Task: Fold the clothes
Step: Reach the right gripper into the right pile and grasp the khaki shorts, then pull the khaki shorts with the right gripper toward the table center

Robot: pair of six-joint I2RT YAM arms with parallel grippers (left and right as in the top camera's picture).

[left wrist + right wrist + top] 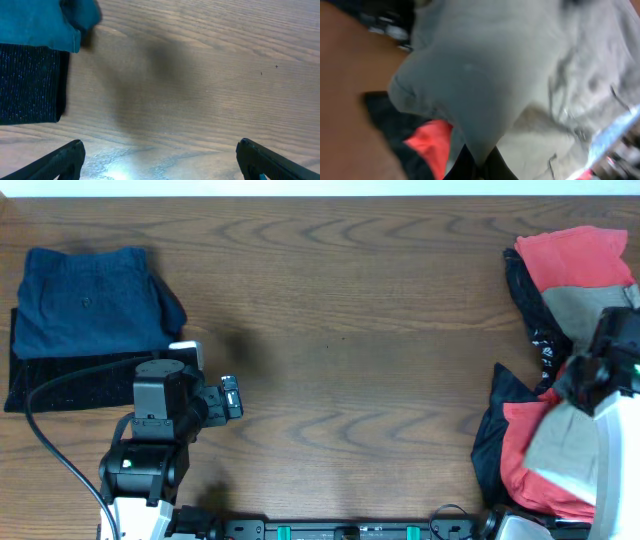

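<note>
A heap of unfolded clothes lies at the right edge: a red garment (575,252), shiny black fabric (528,315) and the pale khaki shorts (562,442). My right gripper (481,161) is shut on a fold of the khaki shorts (485,85) and holds it lifted over the heap; red cloth (427,142) shows below. My right arm (610,370) covers part of the heap. My left gripper (160,160) is open and empty above bare wood, right of a folded navy garment (90,295) lying on a folded black one (70,380).
The folded stack sits at the far left of the wooden table (350,330). A black cable (60,450) runs beside my left arm (160,420). The table's front edge carries a black rail (350,530).
</note>
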